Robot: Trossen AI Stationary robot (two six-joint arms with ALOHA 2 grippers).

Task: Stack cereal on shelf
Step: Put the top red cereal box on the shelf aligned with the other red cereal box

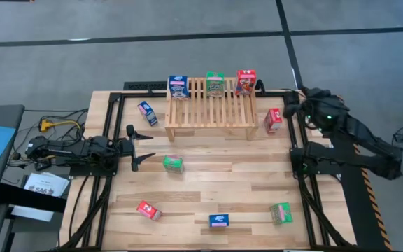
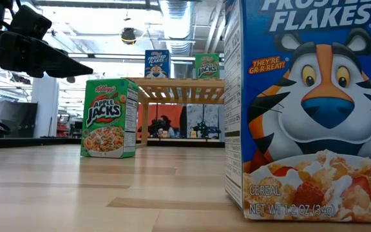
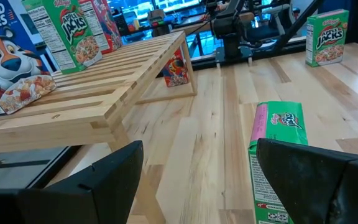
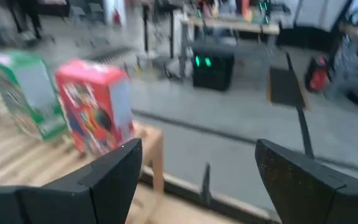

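The slatted wooden shelf [image 1: 210,106] stands at the table's far middle. A blue cereal box [image 1: 178,87], a green one [image 1: 215,84] and a red one [image 1: 245,81] stand upright along its far edge. Several more cereal boxes are spread over the table. One of them, a green box [image 1: 173,164], lies just right of my left gripper [image 1: 142,147], which is open, level and empty; in the left wrist view this box [image 3: 278,162] shows past one finger. My right gripper [image 1: 294,105] is open and empty above the table's far right corner, pointing past the right end of the shelf.
Loose boxes: blue [image 1: 147,113] left of the shelf, red [image 1: 273,120] right of it, and red [image 1: 147,210], blue [image 1: 220,220] and green [image 1: 281,213] along the near edge. Black frame rails [image 1: 110,133] run down both sides of the table.
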